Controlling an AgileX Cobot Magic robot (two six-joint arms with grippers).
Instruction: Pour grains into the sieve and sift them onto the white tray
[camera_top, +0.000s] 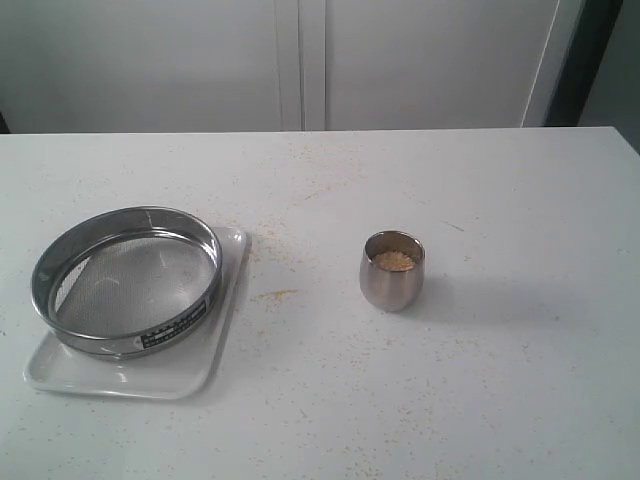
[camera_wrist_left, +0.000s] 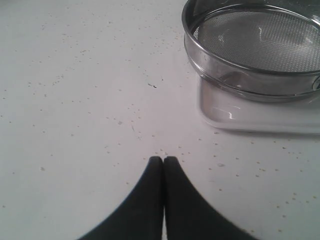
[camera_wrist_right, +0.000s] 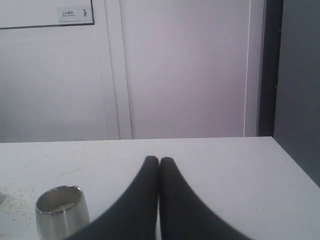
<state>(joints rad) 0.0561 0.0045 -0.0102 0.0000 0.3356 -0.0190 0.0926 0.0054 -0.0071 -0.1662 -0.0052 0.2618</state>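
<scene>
On the matte, speckled white table (camera_top: 500, 380), the glossy white tray (camera_top: 215, 355) with rounded corners carries the sieve (camera_top: 125, 280), a wide steel ring with fine grey mesh. Both lie ahead of the left pincer (camera_wrist_left: 163, 159), apart from it; its curved black fingers (camera_wrist_left: 145, 200) are pressed together, empty. The right pincer (camera_wrist_right: 159, 160) is closed likewise, the small rounded steel cup (camera_top: 392, 270) lower down and off to its left. Only the exterior view shows the sieve's label (camera_top: 175, 328) and, clearly, the beige grains (camera_top: 394, 261) inside the cup.
</scene>
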